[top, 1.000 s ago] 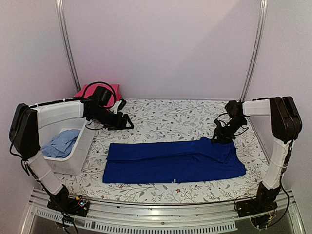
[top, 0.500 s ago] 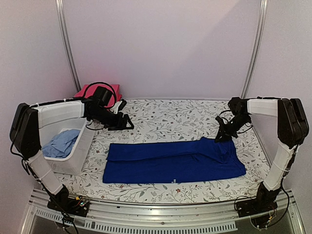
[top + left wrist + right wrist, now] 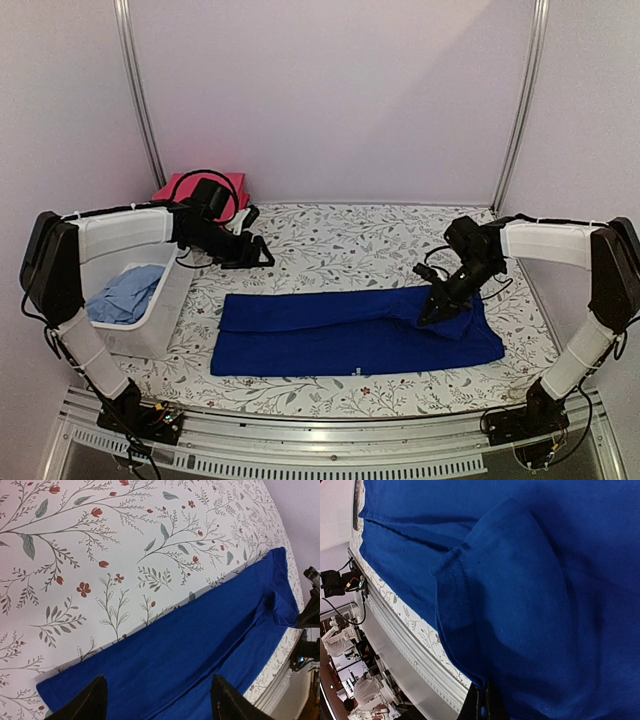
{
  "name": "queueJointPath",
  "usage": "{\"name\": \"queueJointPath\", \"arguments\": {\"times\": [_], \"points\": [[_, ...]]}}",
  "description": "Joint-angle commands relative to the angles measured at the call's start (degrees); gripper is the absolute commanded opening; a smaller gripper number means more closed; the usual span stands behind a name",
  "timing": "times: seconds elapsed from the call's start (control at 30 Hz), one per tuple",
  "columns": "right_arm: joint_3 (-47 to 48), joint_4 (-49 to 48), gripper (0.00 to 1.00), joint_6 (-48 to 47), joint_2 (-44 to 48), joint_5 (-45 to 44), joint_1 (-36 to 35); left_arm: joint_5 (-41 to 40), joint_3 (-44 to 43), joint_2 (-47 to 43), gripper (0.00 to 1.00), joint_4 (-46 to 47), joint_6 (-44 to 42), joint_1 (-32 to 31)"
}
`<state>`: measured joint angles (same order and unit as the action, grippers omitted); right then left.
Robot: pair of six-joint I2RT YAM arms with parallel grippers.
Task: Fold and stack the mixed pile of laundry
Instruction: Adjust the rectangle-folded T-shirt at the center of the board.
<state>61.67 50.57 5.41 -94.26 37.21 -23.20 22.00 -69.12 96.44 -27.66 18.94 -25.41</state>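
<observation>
We see right gripper [image 3: 432,306] clenched on trousers [image 3: 340,335] edge fold. Left gripper [image 3: 258,252] wide open, empty, trousers near.

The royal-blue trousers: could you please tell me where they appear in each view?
Top external: the royal-blue trousers lie flat across the near middle.
Left wrist: the trousers cross the lower right, diagonally.
Right wrist: the trousers fill nearly the frame.
Shared landmark: the floral table cover beside them.

Left claw [image 3: 159,687] agape — right claw [image 3: 481,704] tight, low.
</observation>
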Motion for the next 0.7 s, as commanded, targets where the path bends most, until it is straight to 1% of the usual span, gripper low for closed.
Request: {"name": "queueJointPath", "arguments": {"times": [0.0,0.03,0.1,0.13,0.17,0.27,0.37,0.43,0.5,0.57,0.67], "points": [[-4.6,0.5,0.07,2.6,3.5,3.7,-3.1,-0.3,1.4,-1.3,0.7,0.9,0.5,-0.2],[-5.3,0.7,0.16,2.8,3.8,4.2,-3.2,-0.3,1.6,-1.3,0.7,0.8,0.6,-0.2],[-5.7,1.7,0.3,2.5,4.5,4.4,-3.3,-0.5,1.8,-1.5,0.71,0.8,0.7,-0.2],[-5.2,2.3,0.36,2.2,4.8,4.1,-3.2,-0.6,1.8,-1.6,0.71,0.8,0.7,-0.2],[-4.5,2.8,0.39,1.8,5.1,3.6,-3.2,-0.8,1.8,-1.6,0.71,0.9,0.8,-0.2],[-1.1,3.3,0.37,1.1,4.7,2.5,-3.3,-1.0,1.5,-1.5,0.71,0.9,0.8,-0.2],[2.5,0.1,0.39,2.9,3.2,-0.2,-3.2,-0.8,1.0,-1.1,0.71,0.8,0.8,-0.2],[4.7,-3.0,0.37,5.6,1.5,-1.9,-3.2,-0.9,0.7,-0.7,0.71,0.8,0.8,-0.2],[5.9,-6.1,0.33,7.7,-1.3,-3.0,-3.3,-0.9,0.3,-0.4,0.71,0.8,0.9,-0.2],[6.7,-7.4,0.3,9.1,-4.3,-2.5,-3.4,-1.1,-0.1,-0.3,0.72,0.6,0.8,-0.2],[7.0,-7.4,0.28,8.7,-7.7,-3.2,-4.8,-1.6,-0.7,-0.2,0.72,0.4,0.3,-0.2]]}}
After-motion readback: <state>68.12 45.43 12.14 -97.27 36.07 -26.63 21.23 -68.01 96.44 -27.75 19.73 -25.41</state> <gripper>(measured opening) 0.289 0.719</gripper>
